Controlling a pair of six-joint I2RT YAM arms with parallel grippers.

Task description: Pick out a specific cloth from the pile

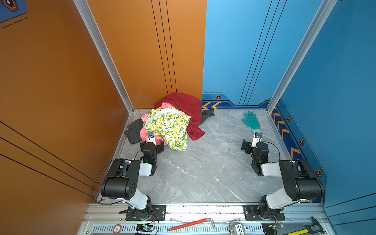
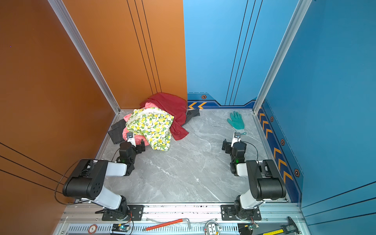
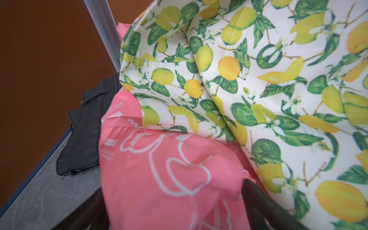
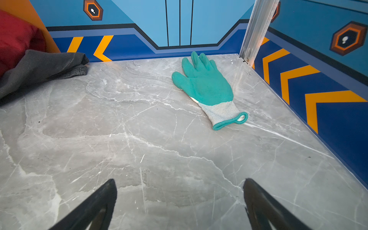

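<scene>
The pile (image 1: 173, 120) lies in the far left corner in both top views. On top of it is a lemon-print fabric (image 3: 258, 79), with a dark red cloth (image 1: 187, 105) behind it. The cloth (image 3: 159, 179), coral pink with white outline shapes, pokes out from under the lemon print at the pile's near edge (image 1: 144, 134). My left gripper (image 1: 152, 143) is open at that edge. The pink fabric bulges between its fingers (image 3: 258, 201) in the left wrist view. My right gripper (image 4: 179, 185) is open over bare table (image 4: 139, 139), far from the pile.
A teal glove (image 4: 203, 83) lies at the far right (image 1: 251, 121). A dark grey ribbed piece (image 3: 83, 139) lies against the left wall (image 1: 61, 101), and another dark grey piece (image 4: 39, 65) sits right of the pile. Walls close three sides. Tools (image 1: 189, 223) lie on the front rail.
</scene>
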